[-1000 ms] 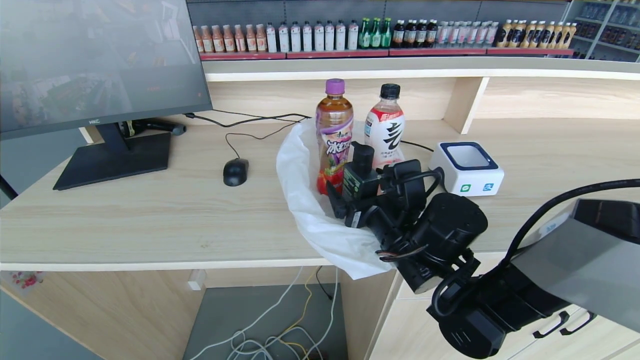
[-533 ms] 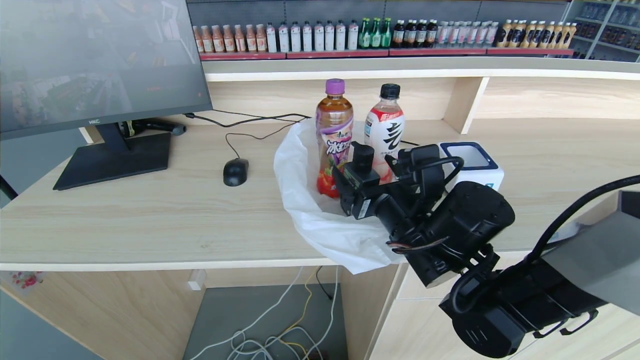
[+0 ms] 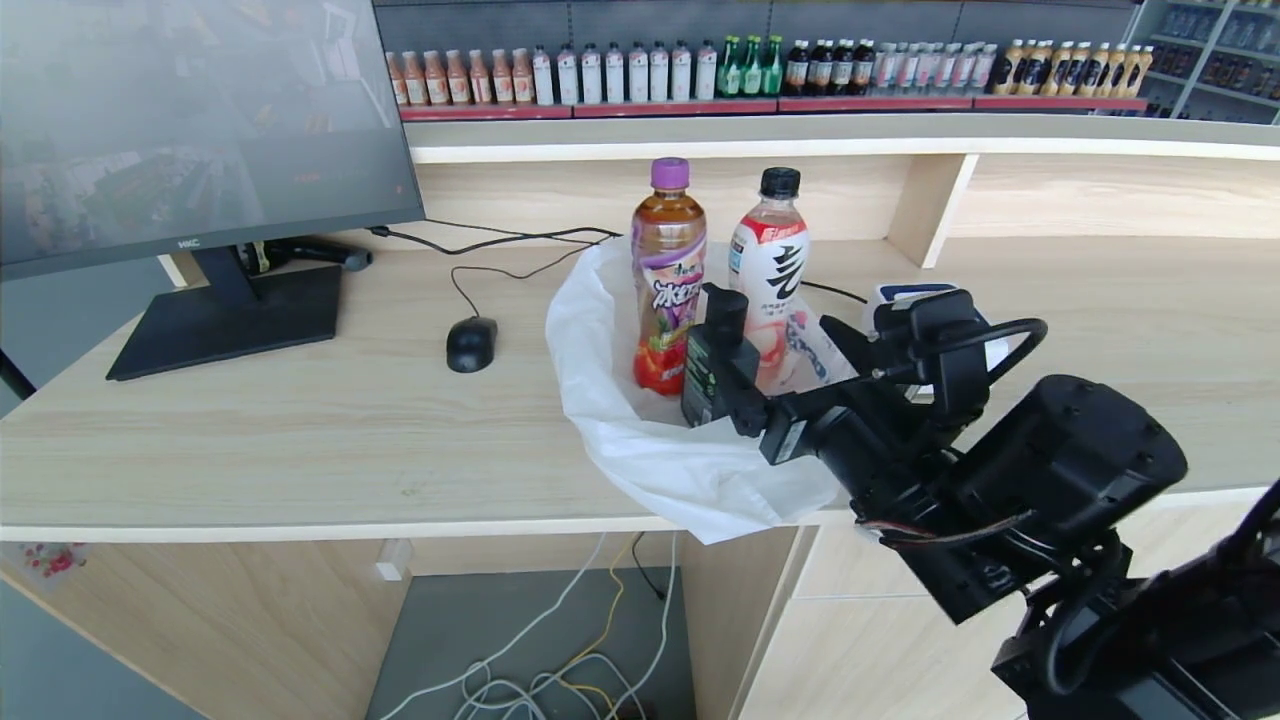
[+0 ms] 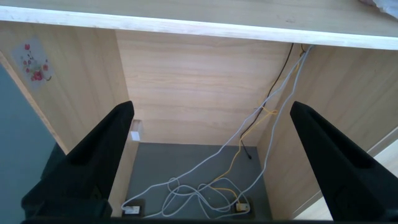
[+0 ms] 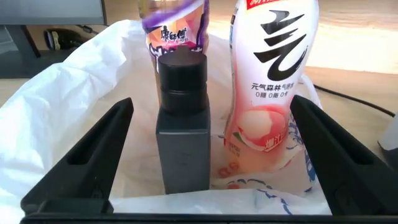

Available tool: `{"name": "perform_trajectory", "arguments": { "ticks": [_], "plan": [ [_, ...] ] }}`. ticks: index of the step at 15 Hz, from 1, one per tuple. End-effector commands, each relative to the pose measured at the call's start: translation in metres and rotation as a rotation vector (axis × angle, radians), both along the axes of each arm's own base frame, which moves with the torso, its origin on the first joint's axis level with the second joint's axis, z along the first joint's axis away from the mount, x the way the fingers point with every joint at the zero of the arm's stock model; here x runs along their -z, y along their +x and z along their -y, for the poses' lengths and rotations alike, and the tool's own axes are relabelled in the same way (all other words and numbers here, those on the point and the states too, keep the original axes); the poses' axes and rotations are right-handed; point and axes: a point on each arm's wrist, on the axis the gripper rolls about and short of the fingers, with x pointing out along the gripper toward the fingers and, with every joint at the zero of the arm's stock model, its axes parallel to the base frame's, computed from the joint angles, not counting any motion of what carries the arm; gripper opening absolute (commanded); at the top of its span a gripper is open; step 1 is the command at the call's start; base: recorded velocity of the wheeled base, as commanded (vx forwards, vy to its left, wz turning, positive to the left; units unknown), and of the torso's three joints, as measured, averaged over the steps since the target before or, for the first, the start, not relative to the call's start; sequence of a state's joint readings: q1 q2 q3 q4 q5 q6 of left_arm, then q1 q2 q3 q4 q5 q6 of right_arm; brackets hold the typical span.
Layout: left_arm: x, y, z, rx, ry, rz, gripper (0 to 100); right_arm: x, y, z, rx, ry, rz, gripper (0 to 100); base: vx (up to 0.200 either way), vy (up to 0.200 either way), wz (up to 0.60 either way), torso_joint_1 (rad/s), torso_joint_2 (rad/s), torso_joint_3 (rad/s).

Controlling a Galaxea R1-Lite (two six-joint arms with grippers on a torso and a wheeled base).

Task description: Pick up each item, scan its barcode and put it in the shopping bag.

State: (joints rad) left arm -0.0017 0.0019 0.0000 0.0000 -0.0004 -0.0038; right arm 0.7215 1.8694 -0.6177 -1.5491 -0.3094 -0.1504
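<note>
The left gripper (image 4: 211, 106) hangs below the edge of the desk (image 4: 186, 15) with its fingers spread wide and nothing between them. Ahead of it, in the space under the desk, loose cables (image 4: 205, 190) trail down. On the desk top, well off to the left of the right gripper (image 5: 211, 99), stands a monitor (image 3: 190, 120), and nearer to that gripper lies a black mouse (image 3: 471, 343). Just in front of the right gripper sits the white shopping bag (image 3: 600, 350), its mouth open, with three items standing upright in it. Ahead and to the gripper's left is a purple-capped tea bottle (image 3: 668, 270). Closest to the fingers is a dark square bottle (image 3: 712, 365) with a black cap, straight ahead of the gap between them, with clear space on both sides. To the right of that, a little farther back, stands a white-labelled bottle (image 3: 772, 270) with a black cap. The right gripper's fingers are wide apart and hold nothing. Beyond its wrist, on the right, the white barcode scanner (image 3: 900, 293) rests on the desk, partly hidden by the arm.
</note>
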Motion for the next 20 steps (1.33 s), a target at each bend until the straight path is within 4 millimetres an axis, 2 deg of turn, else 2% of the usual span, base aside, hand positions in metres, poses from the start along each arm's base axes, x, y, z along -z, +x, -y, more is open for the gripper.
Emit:
{"name": "perform_trajectory", "arguments": {
  "ticks": [1,4,8,11,14,15,18,20],
  "plan": [
    [0.000,0.000,0.000,-0.001,-0.001,0.000,100,-0.015,-0.030,0.026,0.000,0.003,0.023,100,0.000,0.000,0.00,0.000,0.00,0.000],
    [0.000,0.000,0.000,0.001,0.001,0.000,100,-0.017,-0.071,0.062,0.009,-0.003,0.020,100,0.000,0.000,0.00,0.000,0.00,0.000],
    [0.000,0.000,0.000,-0.001,0.001,0.000,100,0.010,-0.125,0.118,0.048,-0.058,-0.048,100,0.000,0.000,0.00,0.000,0.00,0.000],
    [0.000,0.000,0.000,-0.001,0.001,0.000,100,0.010,-0.144,0.139,0.067,-0.077,-0.083,100,0.000,0.000,0.00,0.000,0.00,0.000],
    [0.000,0.000,0.000,-0.001,0.001,0.000,100,0.023,-0.178,0.161,-0.027,-0.143,-0.161,100,0.000,0.000,0.00,0.000,0.00,0.000],
    [0.000,0.000,0.000,-0.001,-0.001,0.000,100,0.023,-0.180,0.162,-0.032,-0.147,-0.165,100,0.000,0.000,0.00,0.000,0.00,0.000],
    [0.000,0.000,0.000,-0.001,0.001,0.000,100,0.046,-0.212,0.185,-0.108,-0.246,-0.263,100,0.000,0.000,0.00,0.000,0.00,0.000],
    [0.000,0.000,0.000,0.001,-0.001,0.000,100,0.057,-0.224,0.193,-0.129,-0.275,-0.284,100,0.000,0.000,0.00,0.000,0.00,0.000]
  ]
}}
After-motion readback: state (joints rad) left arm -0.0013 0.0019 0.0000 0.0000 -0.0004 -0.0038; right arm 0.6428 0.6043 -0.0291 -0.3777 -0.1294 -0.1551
